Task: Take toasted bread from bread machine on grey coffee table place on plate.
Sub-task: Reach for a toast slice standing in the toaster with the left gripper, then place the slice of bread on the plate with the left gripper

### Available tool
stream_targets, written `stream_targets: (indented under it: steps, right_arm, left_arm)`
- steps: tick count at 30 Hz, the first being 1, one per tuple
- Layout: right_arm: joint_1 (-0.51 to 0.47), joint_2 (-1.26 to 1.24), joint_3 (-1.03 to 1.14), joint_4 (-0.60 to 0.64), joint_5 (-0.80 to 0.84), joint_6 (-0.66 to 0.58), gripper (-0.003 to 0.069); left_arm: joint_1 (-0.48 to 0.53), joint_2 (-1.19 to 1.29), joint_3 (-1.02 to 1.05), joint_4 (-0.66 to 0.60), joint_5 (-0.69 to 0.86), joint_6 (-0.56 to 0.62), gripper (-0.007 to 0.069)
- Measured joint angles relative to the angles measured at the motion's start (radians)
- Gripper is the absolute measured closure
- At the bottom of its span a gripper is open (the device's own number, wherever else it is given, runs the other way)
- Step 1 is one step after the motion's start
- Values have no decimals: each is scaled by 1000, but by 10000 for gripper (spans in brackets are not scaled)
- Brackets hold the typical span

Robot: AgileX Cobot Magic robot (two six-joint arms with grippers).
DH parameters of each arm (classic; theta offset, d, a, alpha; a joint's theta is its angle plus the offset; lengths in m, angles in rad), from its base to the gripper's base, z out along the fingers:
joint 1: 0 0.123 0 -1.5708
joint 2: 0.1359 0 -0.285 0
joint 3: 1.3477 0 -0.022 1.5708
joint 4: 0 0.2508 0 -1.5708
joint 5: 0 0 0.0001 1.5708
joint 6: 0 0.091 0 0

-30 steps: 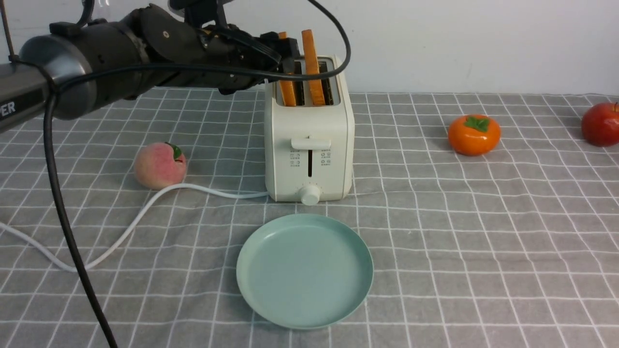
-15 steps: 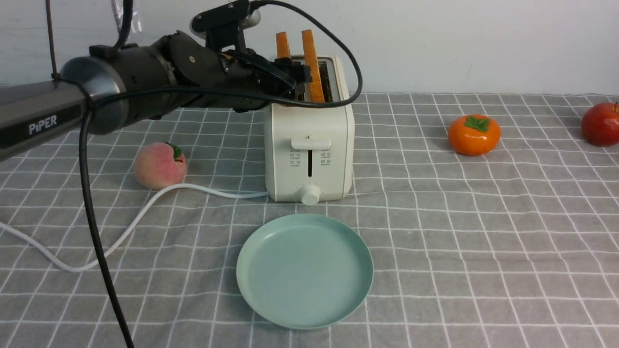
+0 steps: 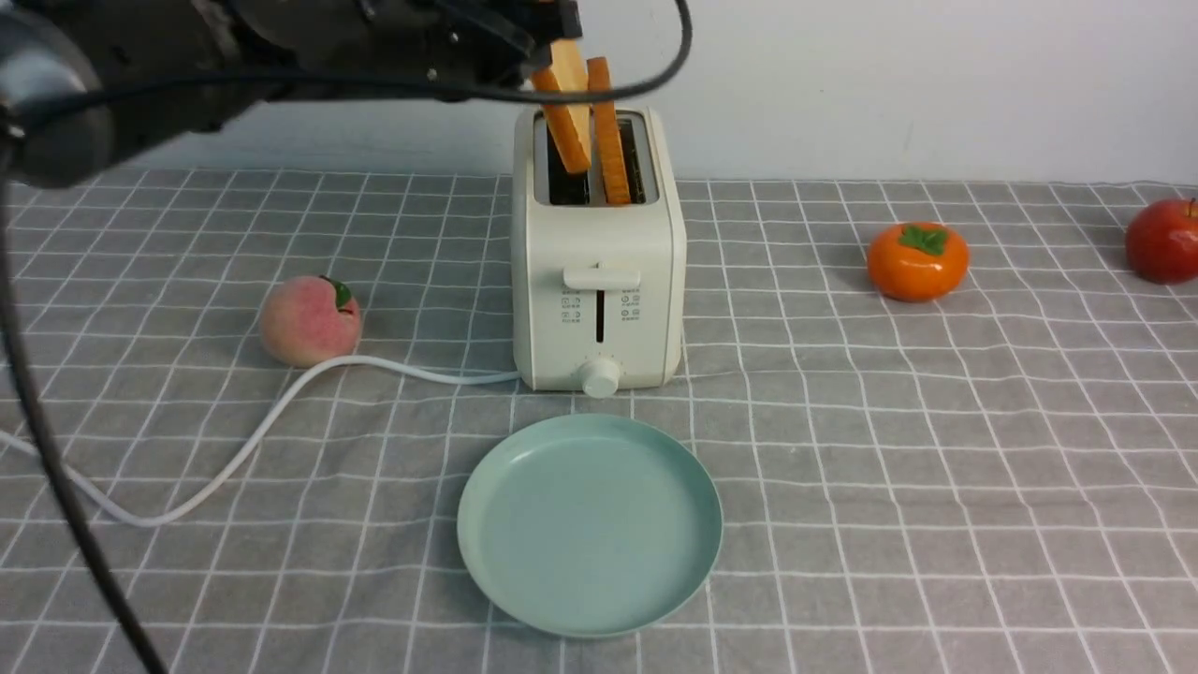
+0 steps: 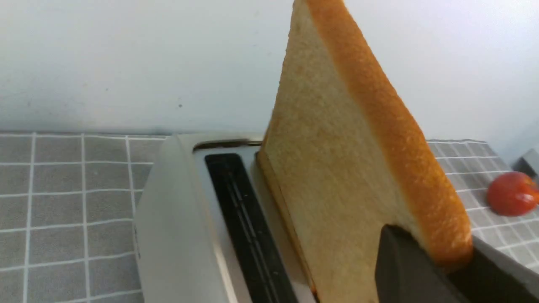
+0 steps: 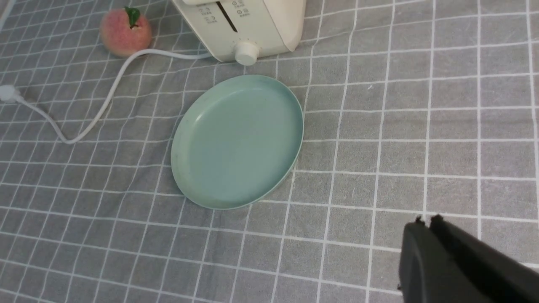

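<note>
Your left pincer (image 3: pixel 560 23) is clamped on 1 toast slice (image 3: pixel 571 112); lift it clear of the bread machine (image 3: pixel 599 243) toward the plate (image 3: pixel 590 524).

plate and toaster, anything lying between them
Nothing; only a narrow strip of bare grey grid cloth separates the plate from the toaster, shown in the front and right wrist views.

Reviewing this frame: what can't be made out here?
- Left gripper: front view's top edge cuts it; left wrist view shows both fingers on the held slice.
- Second slice: lower part hidden inside the toaster.
- Its icons: too small to read, front view.
- Apple: cut by front view's right edge.
</note>
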Motion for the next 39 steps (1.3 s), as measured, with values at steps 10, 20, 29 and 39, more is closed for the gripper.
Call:
stream_targets:
  steps: [10, 20, 29, 39]
  right_arm:
    - [0, 0, 0, 4, -16, -1, 638]
    - [0, 0, 0, 19, -28, -1, 629]
    - [0, 0, 0, 19, -34, -1, 624]
    - [0, 0, 0, 19, -34, -25, 624]
  left_arm:
    - [29, -226, 24, 17, 675, -47, 557]
    - [-5, -153, 386, -175, 537, 146, 557]
    - [-5, 28, 417, -335, 424, 233, 557]
    - [-4, 48, 417, -277, 407, 217, 540]
